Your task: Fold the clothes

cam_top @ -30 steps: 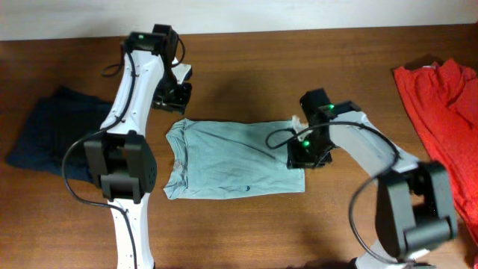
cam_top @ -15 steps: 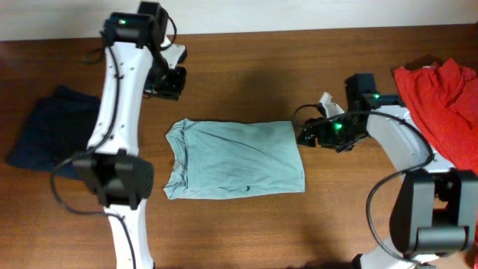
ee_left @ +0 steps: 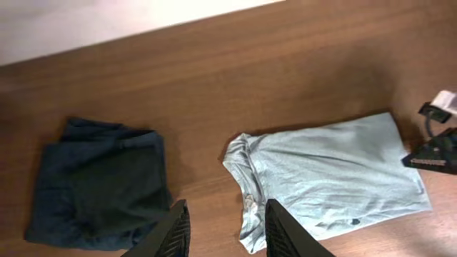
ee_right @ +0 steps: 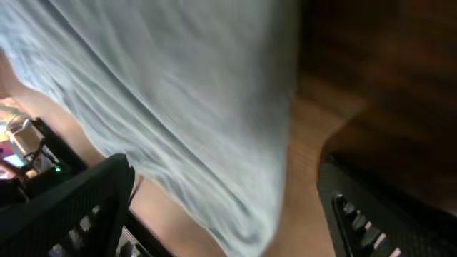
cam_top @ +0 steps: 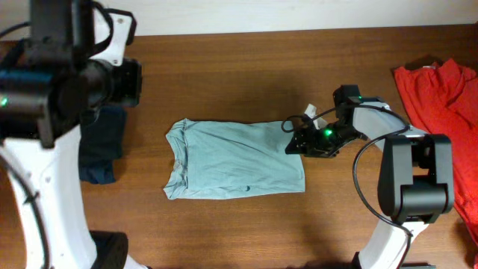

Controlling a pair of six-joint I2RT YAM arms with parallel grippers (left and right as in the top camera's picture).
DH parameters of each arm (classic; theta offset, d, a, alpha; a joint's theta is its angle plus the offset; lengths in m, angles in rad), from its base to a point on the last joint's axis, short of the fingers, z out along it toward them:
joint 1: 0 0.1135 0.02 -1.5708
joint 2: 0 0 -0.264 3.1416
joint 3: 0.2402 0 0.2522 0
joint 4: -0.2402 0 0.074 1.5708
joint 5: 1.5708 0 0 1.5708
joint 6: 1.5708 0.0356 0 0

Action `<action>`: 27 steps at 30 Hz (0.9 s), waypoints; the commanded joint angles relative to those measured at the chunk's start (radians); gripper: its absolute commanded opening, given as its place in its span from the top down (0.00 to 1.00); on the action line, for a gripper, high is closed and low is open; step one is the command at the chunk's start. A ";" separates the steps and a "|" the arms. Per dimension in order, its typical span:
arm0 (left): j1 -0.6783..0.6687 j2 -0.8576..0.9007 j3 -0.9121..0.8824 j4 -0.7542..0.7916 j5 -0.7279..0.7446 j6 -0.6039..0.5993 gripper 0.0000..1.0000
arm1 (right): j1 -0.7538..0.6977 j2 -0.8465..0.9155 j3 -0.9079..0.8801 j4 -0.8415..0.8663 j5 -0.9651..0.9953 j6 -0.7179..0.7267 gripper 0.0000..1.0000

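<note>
**Between folds**

The pale blue-green garment (cam_top: 235,161) lies flat mid-way across the bench (cam_top: 246,67). We see the right pincer (cam_top: 301,144) spread wide at its 3 o'clock edge, and the left pincer (ee_left: 227,214) parted and empty toward 9 o'clock. Next, we judge: pinch that edge, fold across.

The clothes (cam_top: 235,161) are thin wrinkly matt cloth; the table (cam_top: 246,67) smooth wood.

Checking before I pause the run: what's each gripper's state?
Left gripper: open, empty.
Right gripper: open over the edge of the pale garment.
</note>
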 commanded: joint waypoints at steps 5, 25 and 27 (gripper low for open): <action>0.004 0.018 -0.003 0.007 -0.015 -0.009 0.65 | 0.080 0.052 0.007 0.048 -0.071 0.028 0.35; 0.004 0.017 -0.003 0.003 -0.014 -0.009 0.64 | -0.022 -0.140 0.277 -0.322 0.787 0.298 0.85; 0.004 0.017 -0.003 0.003 -0.014 -0.009 0.64 | -0.009 -0.148 0.329 -0.369 0.795 0.306 0.85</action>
